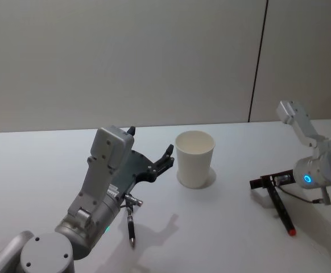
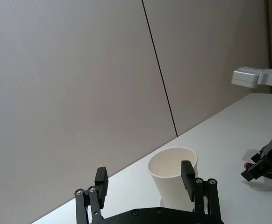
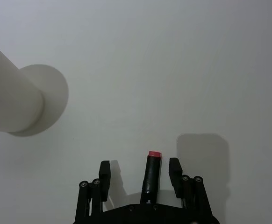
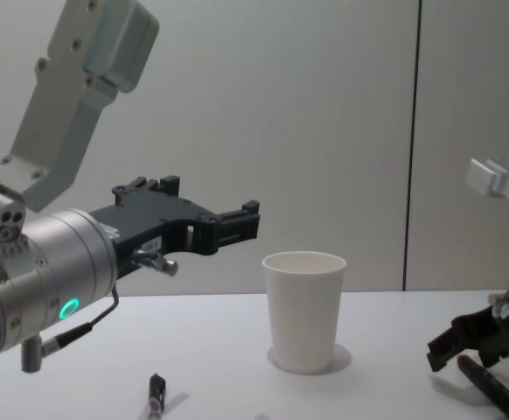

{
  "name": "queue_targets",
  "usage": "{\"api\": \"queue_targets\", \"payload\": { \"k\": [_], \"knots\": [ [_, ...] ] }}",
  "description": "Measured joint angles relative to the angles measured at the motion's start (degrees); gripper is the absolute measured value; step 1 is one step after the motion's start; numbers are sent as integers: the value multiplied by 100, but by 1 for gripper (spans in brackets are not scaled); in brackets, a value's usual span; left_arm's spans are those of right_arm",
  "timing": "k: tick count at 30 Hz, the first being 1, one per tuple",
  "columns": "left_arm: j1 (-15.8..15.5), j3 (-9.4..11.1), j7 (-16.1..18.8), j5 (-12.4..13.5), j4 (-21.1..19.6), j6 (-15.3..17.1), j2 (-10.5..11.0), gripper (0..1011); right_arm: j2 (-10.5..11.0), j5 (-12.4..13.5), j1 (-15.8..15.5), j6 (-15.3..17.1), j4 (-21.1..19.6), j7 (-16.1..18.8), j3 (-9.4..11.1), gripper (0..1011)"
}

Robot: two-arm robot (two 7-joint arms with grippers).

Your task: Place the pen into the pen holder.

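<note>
Silver-grey arms (image 1: 100, 182) with cyan-lit rings (image 1: 307, 178); black left claw (image 2: 144, 177) and right claw (image 3: 139, 170).

The pen holder (image 1: 195, 162) is a plain white paper cup, tapered with a rolled rim. It stands upright and open-mouthed near the middle of the white table (image 1: 40, 170), and nothing shows above its rim. The red-tipped pen (image 1: 282, 211), slim and black, lies flat on the table well to the right of the cup, with its red end toward me. Its far end sits between the spread fingers of my right gripper (image 3: 139, 162), which do not touch it. A second pen (image 1: 131, 226), dark and short, lies flat on the cup's left, nearer to me and apart from it.
</note>
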Motion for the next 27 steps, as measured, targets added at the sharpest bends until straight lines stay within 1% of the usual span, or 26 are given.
{"api": "queue_targets", "payload": {
  "k": [2, 3, 4, 5, 7, 8, 9, 11, 12, 15, 16, 20, 21, 27],
  "knots": [
    [0, 0, 0, 0, 0, 0, 0, 1000, -1, -6, -1, -1, 1, 0, -1, 785],
    [0, 0, 0, 0, 0, 0, 0, 1000, -1, -11, -4, -1, 1, 0, -1, 731],
    [0, 0, 0, 0, 0, 0, 0, 1000, -1, -14, -6, -1, 1, 0, -1, 705],
    [0, 0, 0, 0, 0, 0, 0, 999, 0, -16, -10, -1, 1, 0, -1, 647],
    [0, 0, 0, 0, 0, 0, 0, 1000, 3, -27, -17, 0, -1, 0, 1, 605],
    [0, 0, 0, 0, 0, 0, 0, 1000, 6, -34, -24, 1, -10, 0, 5, 544],
    [0, 0, 0, 0, 0, 0, 0, 1000, 8, -38, -28, 3, -14, 0, 7, 544],
    [0, 0, 0, 0, 0, 0, 0, 1000, 16, -51, -41, 7, -30, -1, 12, 462],
    [0, 0, 0, 0, 0, 0, 0, 1000, 17, -56, -43, 8, -34, -1, 13, 462],
    [0, 0, 0, 0, 0, 0, 0, 1000, 25, -68, -58, 13, -53, -1, 17, 357],
    [0, 0, 0, 0, 0, 0, 0, 1000, 30, -81, -67, 18, -64, -1, 21, 296],
    [0, 0, 0, 0, 0, 0, 0, 1000, 41, -105, -80, 27, -87, 7, 28, 185],
    [0, 0, 0, 0, 0, 0, 0, 1000, 44, -115, -85, 29, -94, 12, 30, 167],
    [0, 0, 0, 0, 0, 0, 0, 1000, 57, -146, -98, 29, -118, 26, 39, 153]
  ]
}}
